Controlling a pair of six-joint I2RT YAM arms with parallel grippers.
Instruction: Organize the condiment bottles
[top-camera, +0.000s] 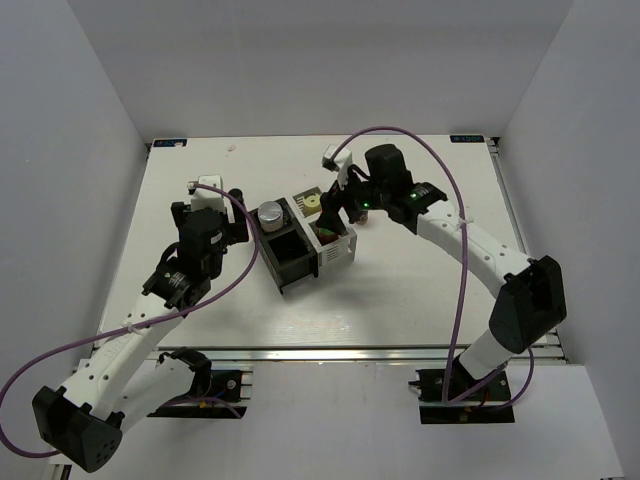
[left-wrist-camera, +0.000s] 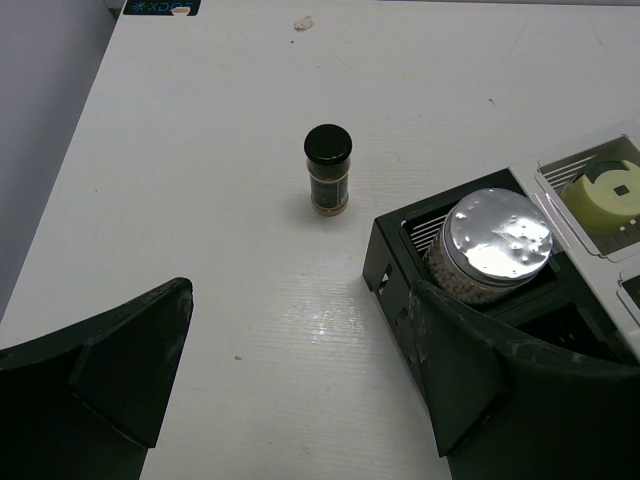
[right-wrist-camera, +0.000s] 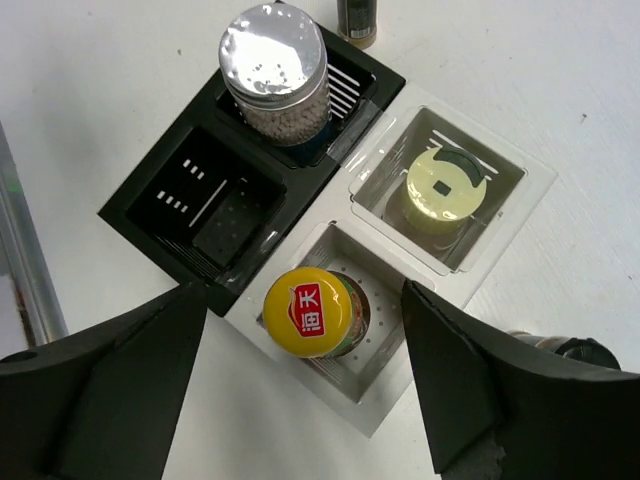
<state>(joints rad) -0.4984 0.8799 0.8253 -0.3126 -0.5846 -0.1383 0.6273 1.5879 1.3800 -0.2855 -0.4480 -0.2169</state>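
Both open wide: right gripper (right-wrist-camera: 302, 295) hovers over the sauce bottle (right-wrist-camera: 310, 312), seated in the rack (right-wrist-camera: 505, 225); left gripper (left-wrist-camera: 300, 300) faces a spice jar (left-wrist-camera: 328, 170) ahead. The jar is likely light, rigid and slick; grip below the lid.

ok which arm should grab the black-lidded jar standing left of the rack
Left. The left gripper is open and faces the black-lidded jar across bare table; the right gripper hangs open over the rack, above the yellow-capped bottle.
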